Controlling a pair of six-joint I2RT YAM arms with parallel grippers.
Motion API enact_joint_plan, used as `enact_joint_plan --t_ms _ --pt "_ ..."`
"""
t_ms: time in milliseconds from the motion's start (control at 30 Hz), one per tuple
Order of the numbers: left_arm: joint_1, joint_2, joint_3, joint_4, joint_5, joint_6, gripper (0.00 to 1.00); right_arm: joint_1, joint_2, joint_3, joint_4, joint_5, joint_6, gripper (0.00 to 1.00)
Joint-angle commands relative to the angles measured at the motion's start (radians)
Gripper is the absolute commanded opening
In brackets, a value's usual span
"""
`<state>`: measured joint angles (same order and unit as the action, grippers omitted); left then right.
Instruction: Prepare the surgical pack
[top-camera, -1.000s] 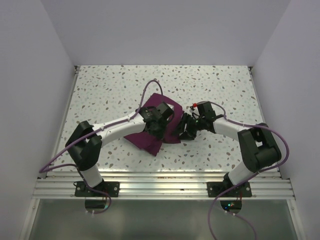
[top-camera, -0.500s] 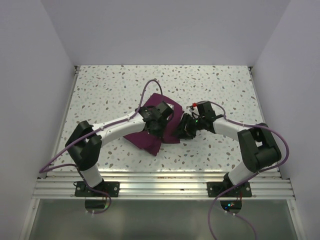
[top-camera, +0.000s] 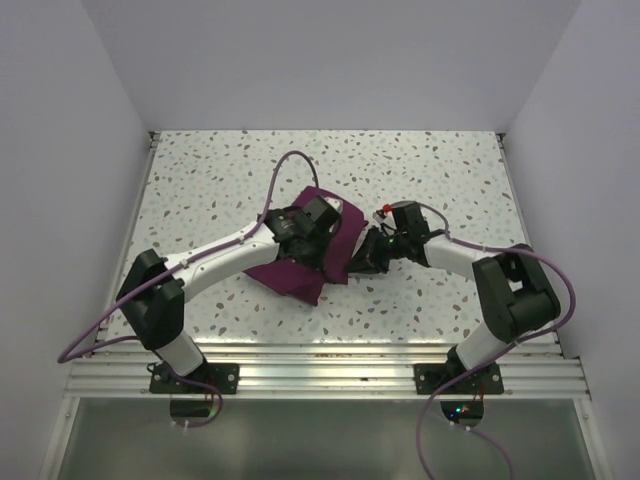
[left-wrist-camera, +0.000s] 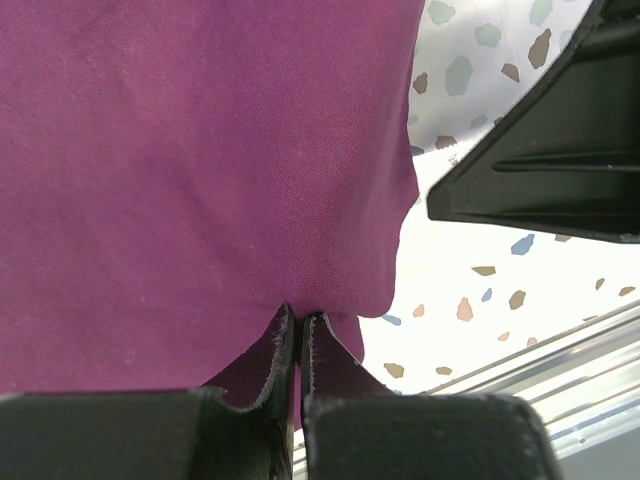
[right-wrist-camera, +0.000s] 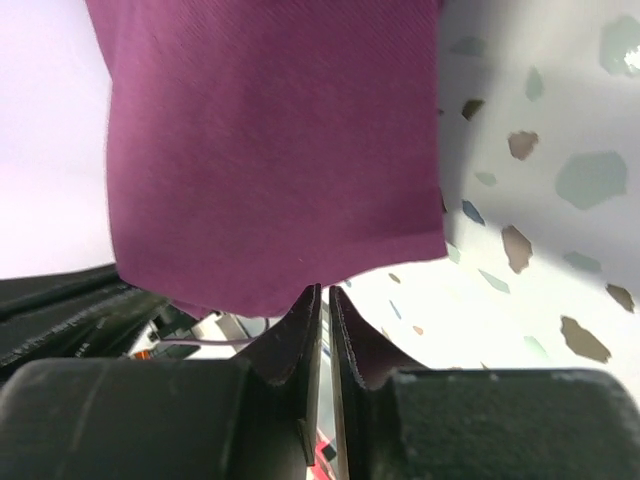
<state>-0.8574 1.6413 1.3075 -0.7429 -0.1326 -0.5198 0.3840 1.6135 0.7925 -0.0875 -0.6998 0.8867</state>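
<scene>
The left gripper (left-wrist-camera: 298, 325) is squeezed tight on one edge of the big dark-purple soft cloth sheet (top-camera: 296, 277). The right gripper (right-wrist-camera: 323, 300), just beside it, is nearly shut but holds nothing. The rest of the sheet lies under the left gripper on the white speckled table (top-camera: 210, 180).

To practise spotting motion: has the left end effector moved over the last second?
Yes. The left end effector, shut on the surgical pack, rose slightly.
</scene>
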Motion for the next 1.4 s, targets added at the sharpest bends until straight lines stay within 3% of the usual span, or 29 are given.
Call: enact_joint_plan --t_ms 0,433,733,1100,1233,1367 --pt "0.004 -0.04 0.049 0.0 0.025 -0.019 0.0 0.016 0.02 0.034 0.083 -0.027 0.046 0.1" --pt "0.004 -0.006 0.078 -0.001 0.097 0.046 0.0 0.122 0.121 0.042 0.371 0.023 0.238 0.03" --pt "0.004 0.026 0.073 0.014 0.157 0.064 0.0 0.185 0.209 -0.006 0.758 0.141 0.428 0.0" --pt "0.004 0.043 0.064 0.024 0.163 0.061 0.0 0.219 0.299 0.048 0.732 0.197 0.35 0.0" --pt "0.006 0.037 0.049 0.014 0.148 0.066 0.0 0.198 0.2 0.06 0.527 0.191 0.252 0.0" --pt "0.012 0.023 0.023 0.017 0.14 0.066 0.0 0.125 0.06 0.066 0.21 0.21 0.103 0.01"
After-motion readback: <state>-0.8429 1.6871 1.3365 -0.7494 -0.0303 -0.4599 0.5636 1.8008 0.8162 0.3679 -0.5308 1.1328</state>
